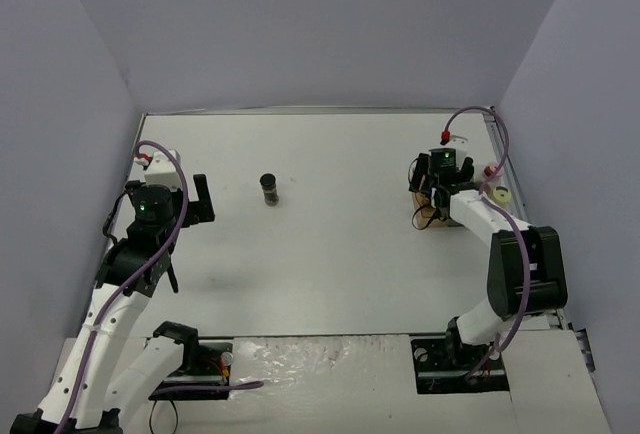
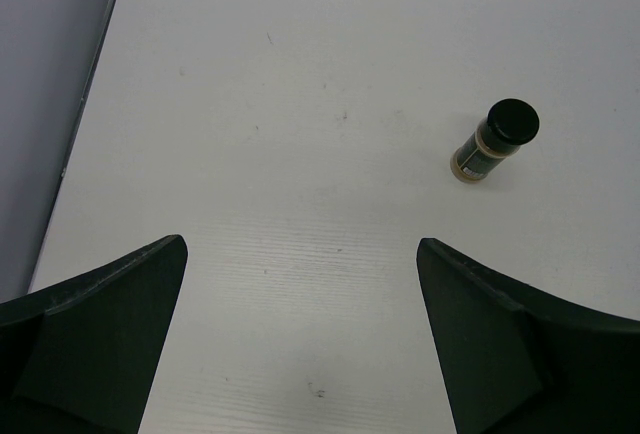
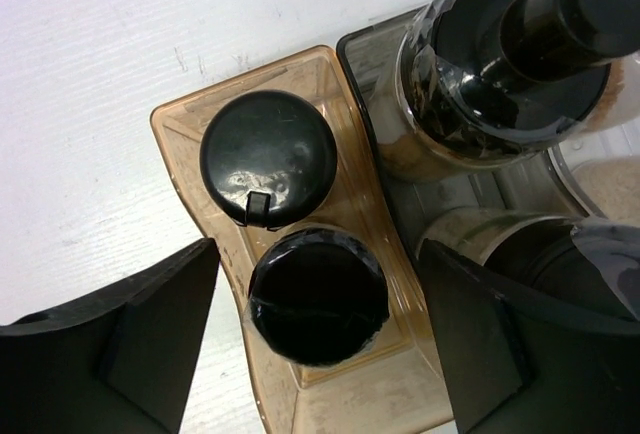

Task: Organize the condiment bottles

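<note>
Right pincer (image 3: 317,254) spread, two black-capped bottles (image 3: 268,159) beneath

Desk (image 2: 300,104): white, with faint wood-grain streaks and scattered dark specks.
Lone bottle (image 2: 495,139): black cap, tan contents, dark label band.
Tray: amber compartment (image 3: 190,114) is translucent; the adjoining grey compartment (image 3: 365,49) is smoky.
Rear cap (image 3: 268,157) and front cap (image 3: 317,297), both in the amber compartment: glossy black.
Bottle in grey compartment (image 3: 500,64): black cap, beige contents.
Left hand (image 2: 300,244) and right hand (image 3: 318,249): matt black.
Left arm (image 1: 110,324) and right arm (image 1: 480,216): white, with black joints.
</note>
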Motion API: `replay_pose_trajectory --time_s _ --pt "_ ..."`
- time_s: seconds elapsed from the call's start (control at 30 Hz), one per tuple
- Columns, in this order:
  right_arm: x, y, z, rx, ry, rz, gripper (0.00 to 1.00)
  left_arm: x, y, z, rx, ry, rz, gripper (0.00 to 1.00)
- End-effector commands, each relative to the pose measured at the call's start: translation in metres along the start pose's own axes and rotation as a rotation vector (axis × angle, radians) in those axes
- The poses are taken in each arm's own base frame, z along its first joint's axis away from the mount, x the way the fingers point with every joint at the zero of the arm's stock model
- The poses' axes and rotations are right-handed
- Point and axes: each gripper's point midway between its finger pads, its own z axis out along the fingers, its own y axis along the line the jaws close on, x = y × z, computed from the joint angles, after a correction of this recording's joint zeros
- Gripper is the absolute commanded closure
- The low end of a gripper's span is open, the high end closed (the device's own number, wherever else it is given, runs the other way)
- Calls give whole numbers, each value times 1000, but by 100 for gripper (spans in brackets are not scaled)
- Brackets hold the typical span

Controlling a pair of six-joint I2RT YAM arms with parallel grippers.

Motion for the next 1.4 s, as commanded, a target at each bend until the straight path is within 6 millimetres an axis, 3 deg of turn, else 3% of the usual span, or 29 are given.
replay_pose_trajectory --time_s 0.0,0.13,0.2,0.33,0.4,0.43,0.53,0.77,0.97,1.2,1.27,1.37 --pt "-56 8 -37 -59 -135 34 16 -29 -3 -5 12 -83 -33 3" --pt "-91 50 -89 -229 -232 -46 12 -29 -3 -4 14 -85 -33 3" --pt "-99 77 -109 -336 -266 -116 11 -29 -4 -4 16 -84 -34 3" --pt "-103 157 -145 -615 -300 -271 8 -29 -4 -4 18 -85 -33 3" --pt "-93 197 -157 -729 -300 -369 7 -29 -4 -3 17 -84 -33 3" --pt "-74 224 -161 -787 -278 -436 7 -30 -4 -4 17 -87 -33 3" --pt "-45 285 -177 -932 -279 -581 4 -29 -4 -3 19 -84 -31 3" --pt "-4 376 -189 -1101 -280 -701 4 -30 -5 -5 29 -89 -29 3" --pt "22 421 -166 -1092 -271 -730 5 -31 -7 -5 39 -93 -25 3" --pt "45 440 -128 -1045 -241 -720 12 -34 -11 -5 60 -102 -31 3" --pt "48 444 -125 -1050 -238 -722 17 -37 -12 -6 68 -112 -39 3" --pt "50 445 -120 -1045 -236 -723 34 -47 -14 -8 77 -137 -54 3"
